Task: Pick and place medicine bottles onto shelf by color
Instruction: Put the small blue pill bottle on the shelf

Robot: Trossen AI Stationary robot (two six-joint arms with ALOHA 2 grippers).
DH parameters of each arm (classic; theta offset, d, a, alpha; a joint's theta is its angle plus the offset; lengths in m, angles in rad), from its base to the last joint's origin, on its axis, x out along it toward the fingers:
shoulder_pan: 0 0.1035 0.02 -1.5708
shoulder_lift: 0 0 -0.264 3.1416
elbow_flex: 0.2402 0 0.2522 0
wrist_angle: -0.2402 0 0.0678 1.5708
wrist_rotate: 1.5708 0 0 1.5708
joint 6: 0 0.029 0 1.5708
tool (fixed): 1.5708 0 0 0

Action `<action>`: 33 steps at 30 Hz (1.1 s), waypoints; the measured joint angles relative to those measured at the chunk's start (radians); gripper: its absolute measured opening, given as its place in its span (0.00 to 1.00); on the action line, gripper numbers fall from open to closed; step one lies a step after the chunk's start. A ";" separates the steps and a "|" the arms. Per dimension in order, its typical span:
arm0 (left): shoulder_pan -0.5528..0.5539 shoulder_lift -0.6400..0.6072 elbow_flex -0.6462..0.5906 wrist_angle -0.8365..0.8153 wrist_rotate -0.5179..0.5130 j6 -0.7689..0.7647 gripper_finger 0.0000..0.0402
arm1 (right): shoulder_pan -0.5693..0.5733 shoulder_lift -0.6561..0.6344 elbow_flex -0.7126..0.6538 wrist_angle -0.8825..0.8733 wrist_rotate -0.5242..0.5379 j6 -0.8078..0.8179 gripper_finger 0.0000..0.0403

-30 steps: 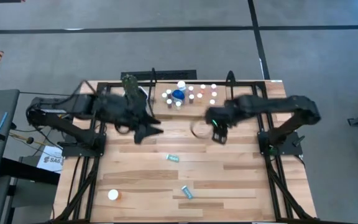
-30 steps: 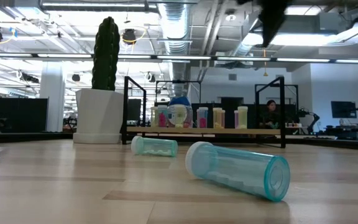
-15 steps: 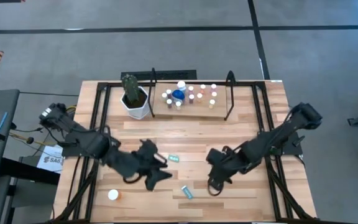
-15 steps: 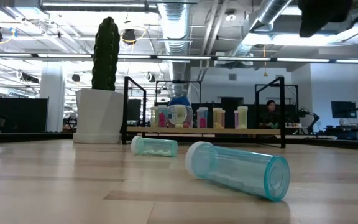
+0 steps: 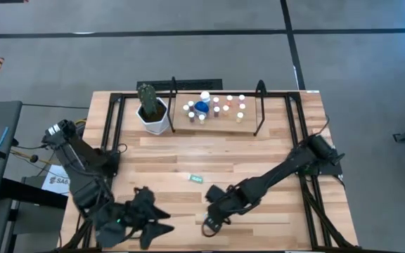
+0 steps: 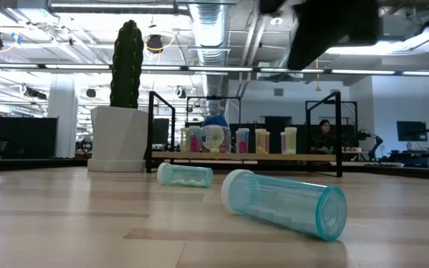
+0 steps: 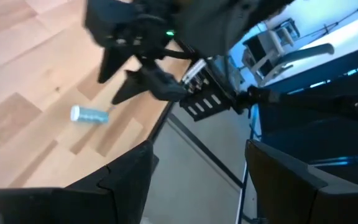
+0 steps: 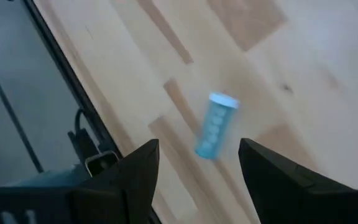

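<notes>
Now, left gripper (image 5: 146, 226): we see it high over the table's near left edge, fingers spread, nothing between them.
Right gripper (image 5: 211, 223): we find it over the near middle of the table (image 5: 273, 169), fingers parted and empty, a lying teal bottle (image 8: 215, 126) on the planks beyond them.
Second teal bottle (image 5: 196, 178): we see it lying on its side mid-table, well apart from the left gripper.
Shelf (image 5: 250, 124): it stands at the far edge, and we count a cluster of small bottles (image 5: 216, 107) on its board around the larger blue bottle (image 5: 202, 107).
Cactus pot (image 5: 153, 116): we place it just beside the shelf's left end.
</notes>
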 joint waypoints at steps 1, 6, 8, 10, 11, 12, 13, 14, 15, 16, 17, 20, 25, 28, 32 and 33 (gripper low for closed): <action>-0.021 0.002 0.000 -0.002 -0.010 -0.005 0.60 | -0.005 0.030 0.030 -0.007 -0.010 0.000 0.61; -0.099 0.002 0.000 -0.001 -0.079 -0.020 0.60 | -0.036 0.163 0.182 -0.116 -0.032 -0.016 0.61; -0.123 0.002 0.000 -0.001 -0.103 -0.021 0.60 | -0.043 0.202 0.237 -0.186 -0.036 -0.016 0.61; -0.144 0.002 0.000 -0.001 -0.127 -0.022 0.60 | -0.051 0.241 0.275 -0.249 -0.044 -0.016 0.61; -0.154 0.002 0.000 -0.002 -0.136 -0.024 0.60 | -0.055 0.260 0.289 -0.262 -0.059 -0.017 0.61; -0.162 0.002 0.000 -0.002 -0.142 -0.024 0.60 | -0.057 0.274 0.299 -0.263 -0.075 -0.018 0.61; -0.171 0.002 0.000 -0.001 -0.151 -0.024 0.60 | -0.059 0.285 0.303 -0.261 -0.091 -0.020 0.61; -0.178 0.002 0.000 -0.001 -0.159 -0.025 0.60 | -0.059 0.296 0.309 -0.256 -0.107 -0.020 0.61; -0.182 0.002 0.000 -0.001 -0.163 -0.024 0.60 | -0.059 0.307 0.315 -0.238 -0.116 -0.020 0.61; -0.187 0.002 0.000 -0.001 -0.169 -0.024 0.60 | -0.059 0.313 0.317 -0.234 -0.119 -0.021 0.61; -0.192 0.002 0.000 -0.001 -0.177 -0.021 0.60 | -0.058 0.321 0.317 -0.234 -0.119 -0.020 0.61; -0.196 0.002 0.000 -0.002 -0.181 -0.020 0.60 | -0.058 0.339 0.317 -0.259 -0.114 -0.020 0.61; -0.197 0.002 0.000 -0.010 -0.181 -0.017 0.60 | -0.059 0.341 0.302 -0.241 -0.104 -0.017 0.61; -0.197 0.002 0.000 -0.018 -0.181 -0.017 0.60 | -0.058 0.342 0.284 -0.246 -0.082 -0.009 0.61; -0.197 0.002 0.000 -0.020 -0.182 -0.017 0.60 | -0.058 0.342 0.270 -0.244 -0.079 -0.009 0.61; -0.197 0.002 0.000 -0.020 -0.183 -0.017 0.60 | -0.058 0.342 0.269 -0.249 -0.079 -0.011 0.61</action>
